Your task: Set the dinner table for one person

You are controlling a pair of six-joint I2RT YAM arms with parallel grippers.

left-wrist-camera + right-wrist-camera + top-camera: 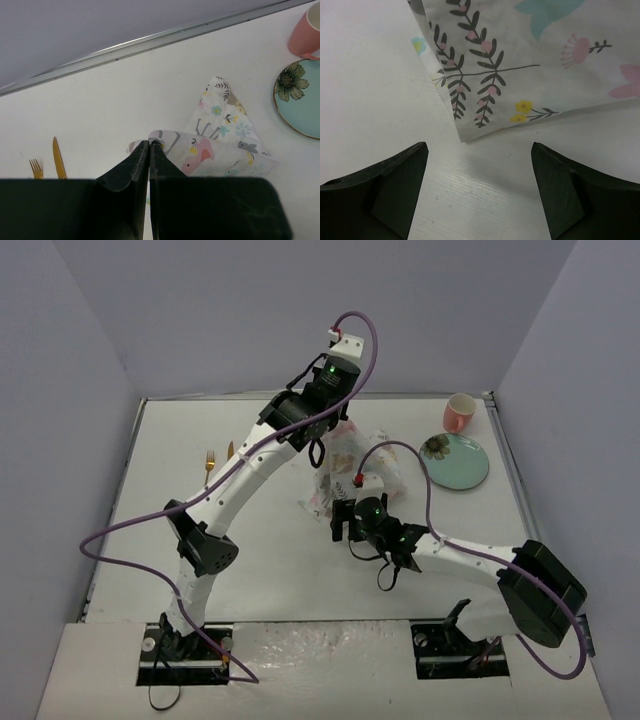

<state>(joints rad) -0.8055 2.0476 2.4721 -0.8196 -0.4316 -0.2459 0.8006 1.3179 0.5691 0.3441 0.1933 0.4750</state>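
Pinching far edge of floral-printed white cloth placemat [225, 130] in left end effector [150, 145]; holding right end effector [479, 150] released over flat white worktop [370, 75].

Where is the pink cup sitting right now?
In the top view, the pink cup stands at the far right corner of the dinner table, just beyond the teal plate.

Placemat [225, 135] on dinner table [125, 100], between fork [35, 168] and plate [302, 97].

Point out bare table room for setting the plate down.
On the dinner table, free: the near middle between the arms, and the far-left corner beyond the fork and knife. Crowded: the placemat at centre; far right, cup beside plate.
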